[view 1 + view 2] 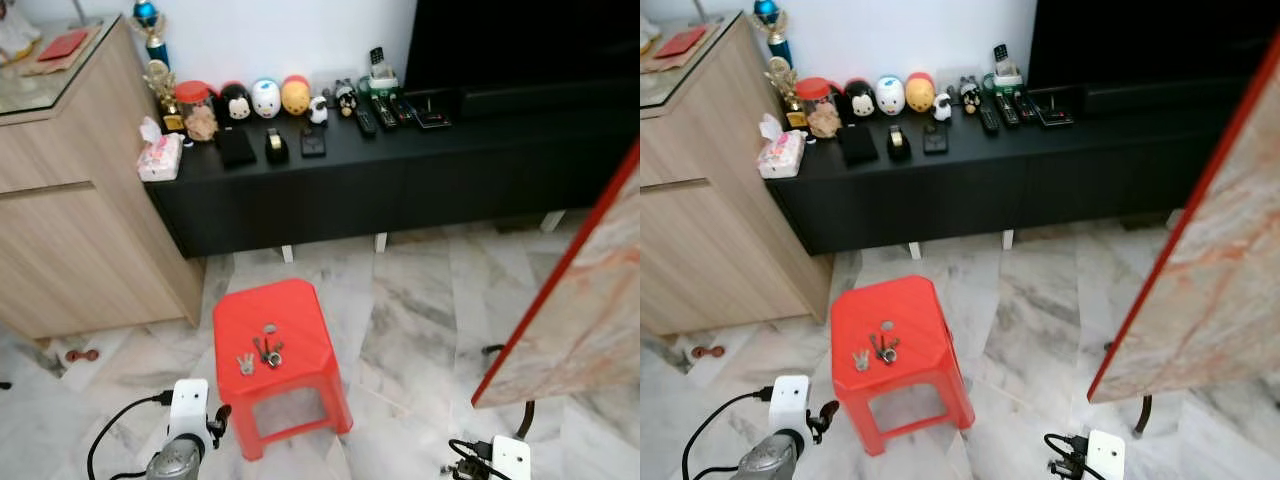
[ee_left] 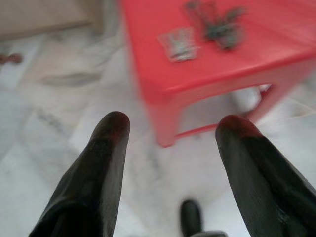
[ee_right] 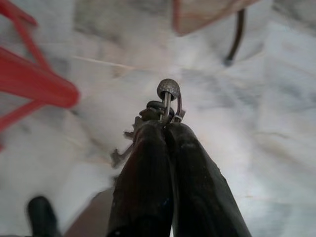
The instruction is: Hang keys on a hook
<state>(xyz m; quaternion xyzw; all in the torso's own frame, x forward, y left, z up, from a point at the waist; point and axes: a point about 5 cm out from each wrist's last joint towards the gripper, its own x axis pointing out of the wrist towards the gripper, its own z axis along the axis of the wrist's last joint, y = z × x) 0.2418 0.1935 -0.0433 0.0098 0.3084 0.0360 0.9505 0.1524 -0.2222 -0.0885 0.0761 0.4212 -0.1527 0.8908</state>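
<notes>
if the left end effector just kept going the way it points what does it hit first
Probably the near edge of the red plastic stool, by its front leg; depth is blurred. The left end effector is open, aimed over marble floor toward it. The loose keys lie beyond, on top.

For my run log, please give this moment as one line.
right tool: shut on key bunch, above floor | left tool: open, before red stool | more keys on stool
</notes>
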